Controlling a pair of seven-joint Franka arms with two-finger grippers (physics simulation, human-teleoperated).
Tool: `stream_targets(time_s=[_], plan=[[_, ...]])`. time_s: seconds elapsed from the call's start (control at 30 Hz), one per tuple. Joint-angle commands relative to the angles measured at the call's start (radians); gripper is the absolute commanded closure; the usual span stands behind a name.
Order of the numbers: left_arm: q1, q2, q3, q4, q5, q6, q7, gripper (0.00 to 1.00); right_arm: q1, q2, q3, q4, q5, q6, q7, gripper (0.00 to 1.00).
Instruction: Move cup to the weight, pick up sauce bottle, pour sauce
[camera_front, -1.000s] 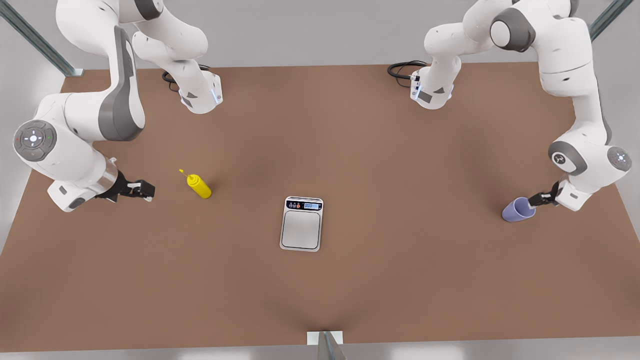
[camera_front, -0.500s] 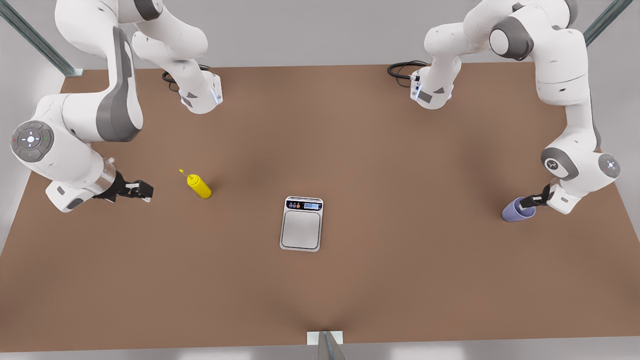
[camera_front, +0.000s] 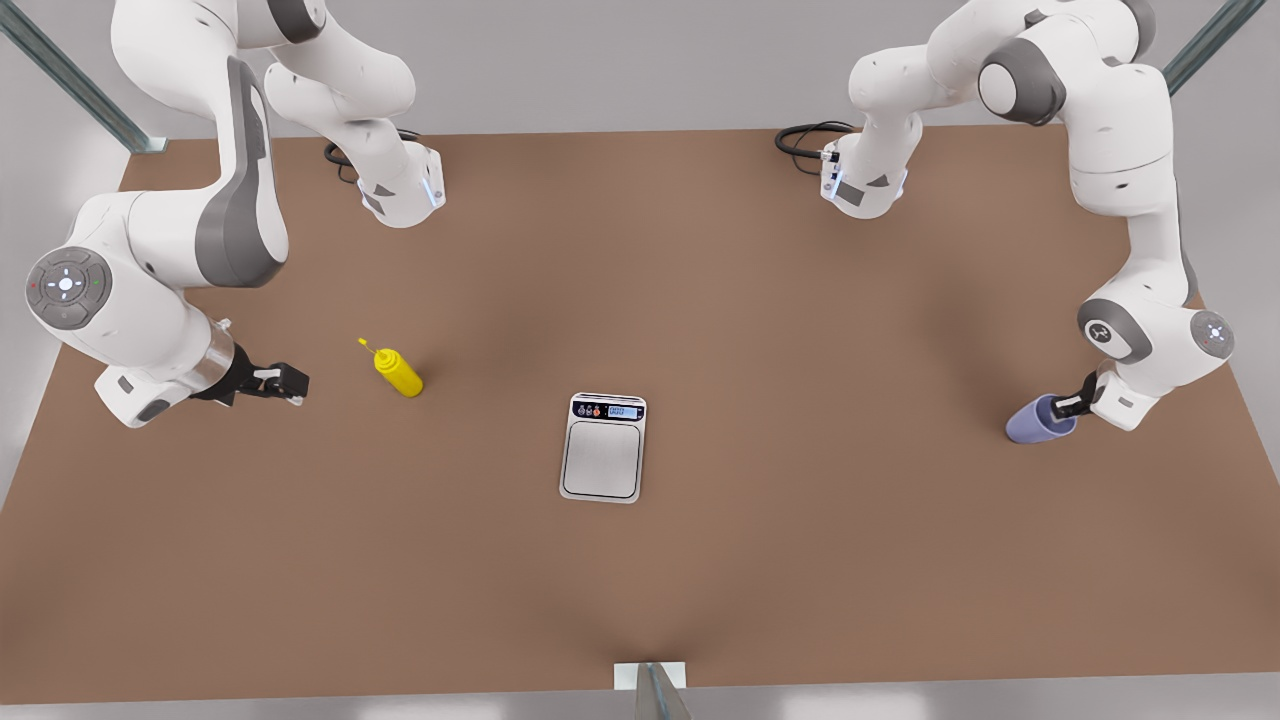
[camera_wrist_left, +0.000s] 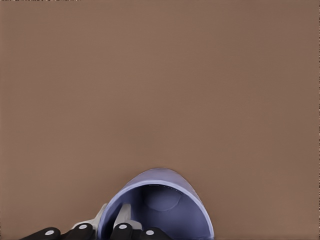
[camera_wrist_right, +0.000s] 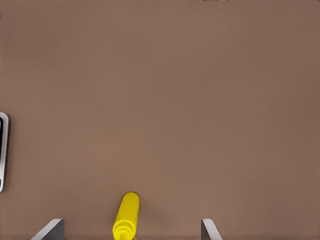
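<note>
The lavender cup (camera_front: 1030, 422) stands on the table at the front view's right. My left gripper (camera_front: 1062, 408) is at its rim. In the left wrist view one finger sits inside the cup (camera_wrist_left: 165, 200) and one outside, shut on its wall. The yellow sauce bottle (camera_front: 398, 372) stands at the front view's left, nozzle tilted away from the scale. My right gripper (camera_front: 285, 380) hovers open a short way from it, not touching. Its fingertips (camera_wrist_right: 52, 229) spread wide on either side of the bottle (camera_wrist_right: 127, 215). The silver scale (camera_front: 602, 458) lies mid-table with nothing on it.
Both arm bases (camera_front: 400, 195) stand at the table's far edge with black cables beside them. The scale's edge (camera_wrist_right: 2, 150) shows in the right wrist view. A small metal bracket (camera_front: 650, 685) sits at the table's near edge.
The left arm's wrist has drawn in closer over the cup, and the cup has shifted very slightly. The right arm has barely moved.
</note>
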Motion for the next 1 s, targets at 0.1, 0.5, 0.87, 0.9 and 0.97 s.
stream_targets(time_s=[0.1,0.5,0.87,0.9,0.97], plan=[[0.0,-0.008,0.001,-0.005,-0.004,-0.01,-0.001,0.79,0.0,0.0,0.0,0.0,0.0,0.002,0.0,0.0],[-0.001,-0.112,-0.15,-0.003,0.008,-0.08,-0.143,0.79,0.0,-0.002,0.0,0.0,0.0,-0.002,-0.005,0.0],[-0.015,-0.121,-0.598,0.055,0.253,-0.238,-0.99,0.79,-0.003,0.029,-0.005,0.028,-0.002,-0.011,-0.008,0.0],[-0.029,-0.114,-0.629,0.063,0.272,-0.237,-1.05,0.79,-0.003,0.029,-0.005,0.032,0.0,-0.011,-0.005,0.0],[-0.029,-0.094,-0.675,0.075,0.304,-0.226,-1.105,0.79,-0.018,0.029,-0.006,0.034,-0.002,-0.012,-0.009,0.0]])
